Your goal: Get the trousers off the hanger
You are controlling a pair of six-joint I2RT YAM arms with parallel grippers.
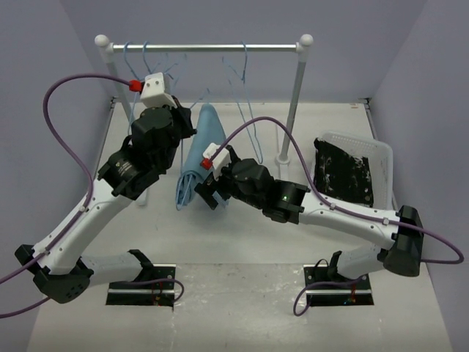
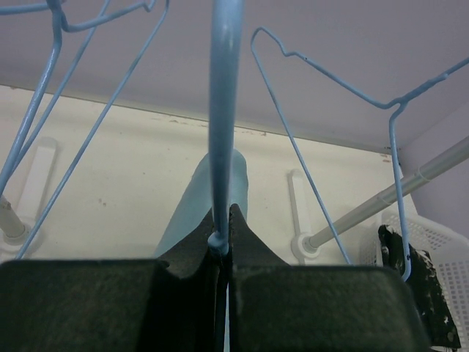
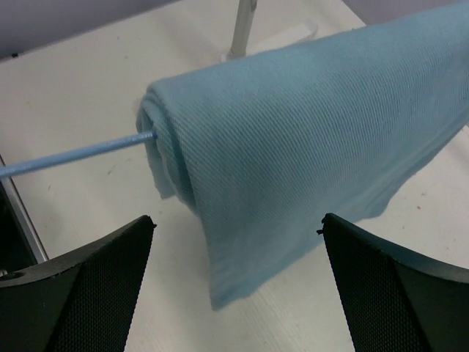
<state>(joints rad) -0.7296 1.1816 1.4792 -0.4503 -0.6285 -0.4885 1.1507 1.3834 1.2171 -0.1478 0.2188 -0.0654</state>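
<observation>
The light-blue trousers (image 1: 203,150) hang folded over the bar of a thin light-blue wire hanger (image 2: 220,139), between the two arms. My left gripper (image 1: 185,122) is shut on that hanger's wire and holds it off the table. In the left wrist view the wire sits pinched between the fingertips of the left gripper (image 2: 223,229), with the trousers (image 2: 192,205) below. My right gripper (image 1: 209,192) is open by the cloth's lower end. In the right wrist view the trousers (image 3: 308,125) drape over the hanger's bar (image 3: 73,158), and the right gripper (image 3: 236,220) stands wide open around the hanging edge without touching it.
A silver rail (image 1: 205,48) on two posts crosses the back, with several more blue hangers (image 1: 243,81) on it. A white basket (image 1: 381,158) at the right holds a black speckled garment (image 1: 343,176). The rail's right post (image 1: 293,110) stands close behind the right arm.
</observation>
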